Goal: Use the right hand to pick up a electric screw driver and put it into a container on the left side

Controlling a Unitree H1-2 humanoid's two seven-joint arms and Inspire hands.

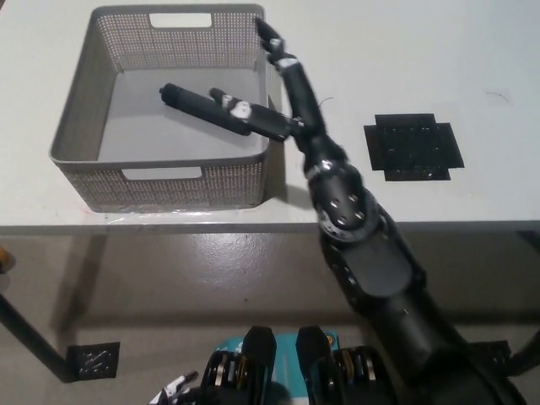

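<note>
The electric screw driver point(187, 99) seems to be the dark rod lying on the floor of the container point(160, 187), towards the middle, its free end pointing to about 10 o'clock. No blue part of it shows, and its near end runs into the black fingers point(253, 118), so where tool ends and finger begins cannot be told apart, nor whether they touch. The right hand point(283, 110) reaches across the container's right wall with its fingers spread wide and closed round nothing: one group lies low over the floor towards 9 o'clock, and another finger points up along the right rim to 12 o'clock, near the far right corner.

The container is a grey mesh basket with a handle slot in its near and far walls. It stands close to the table's front edge at 6 o'clock. The floor to the left of the rod is bare. The white table point(354, 51) lies open at 3 o'clock, apart from a black tape patch point(415, 148) well right of the arm. No writing or brand can be read anywhere.

The left hand point(171, 391) shows only as a white sliver at the bottom edge; its fingers cannot be judged.
</note>
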